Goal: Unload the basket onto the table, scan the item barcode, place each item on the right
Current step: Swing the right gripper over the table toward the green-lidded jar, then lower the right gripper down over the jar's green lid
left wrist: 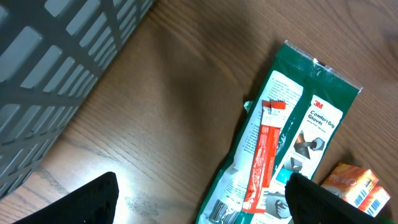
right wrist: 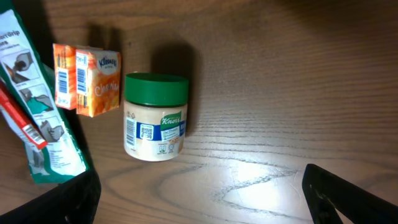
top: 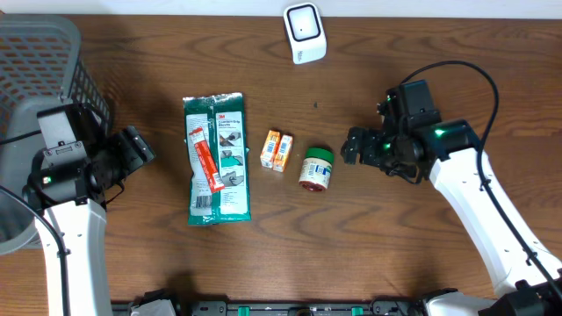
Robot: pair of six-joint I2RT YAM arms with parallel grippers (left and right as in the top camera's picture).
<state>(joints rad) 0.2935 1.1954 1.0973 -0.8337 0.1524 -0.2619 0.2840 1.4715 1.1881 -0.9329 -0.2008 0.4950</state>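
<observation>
Jaws first: the right pincer [top: 349,147] stands spread as wide as it goes, with nothing between its fingers, held above the table [top: 395,254]. Just ahead of its fingertips lies the jar [right wrist: 155,118] — green lid, pale body, tipped on its side on the wood and touching nothing. Seen from the pincer, the jar's long axis runs crosswise, lid end farther from the robot and base end nearer. The open fingers therefore look placed to close across the body rather than end to end. A printed code shows on the upturned label, though I can't tell if it is the one to be read.

A little beyond the jar, along the same line of reach, sit two small orange tissue boxes [top: 278,150], side by side and just clear of it. Beyond those the long green glove packet [top: 217,158] lies flat, its length also across the reach. Past the packet the left pincer [top: 139,151] points back at it, jaws likewise wide and empty, with the grey basket [top: 35,61] behind.

Off to the side of the right pincer's line of reach, away from the robot and well apart from everything else, stands the white scanner [top: 305,33]. My guess is that the jar is the item in hand: the right arm is plainly the nearer, and the jar would need lifting and carrying out to that scanner.
</observation>
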